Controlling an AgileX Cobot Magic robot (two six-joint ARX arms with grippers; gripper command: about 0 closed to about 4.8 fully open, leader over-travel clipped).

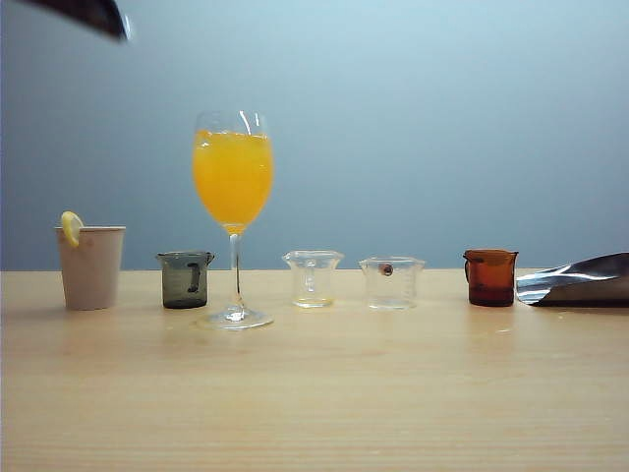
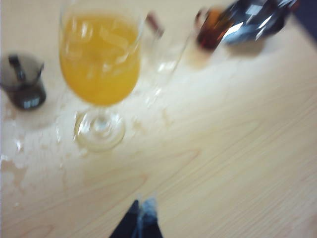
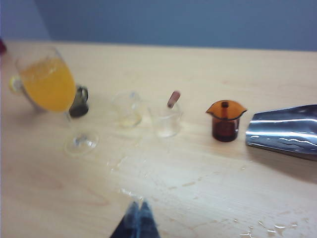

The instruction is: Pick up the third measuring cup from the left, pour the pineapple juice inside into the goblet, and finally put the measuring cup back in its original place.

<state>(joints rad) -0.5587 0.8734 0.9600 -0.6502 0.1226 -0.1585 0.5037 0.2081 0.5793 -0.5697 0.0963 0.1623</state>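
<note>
The third measuring cup point(image 1: 391, 283), clear and squat with a reddish-brown knob, stands on the table between a clear beaker point(image 1: 313, 278) and an amber cup point(image 1: 489, 276). No pineapple juice shows inside it. It looks empty too in the right wrist view point(image 3: 166, 120). The goblet point(image 1: 233, 177) stands upright, its bowl full of orange drink. My left gripper point(image 2: 141, 214) is shut and empty, hovering over bare table short of the goblet point(image 2: 99, 64). My right gripper point(image 3: 139, 212) is shut and empty, well back from the cup row. A dark arm part point(image 1: 93, 14) shows high at the upper left of the exterior view.
A paper cup with a lemon slice point(image 1: 89, 267) and a grey cup point(image 1: 185, 279) stand left of the goblet. A silver metal scoop point(image 1: 580, 280) lies at the far right. The clear beaker holds a pale yellow trace. Wet splashes point(image 3: 130, 192) dot the table point(image 1: 314, 393).
</note>
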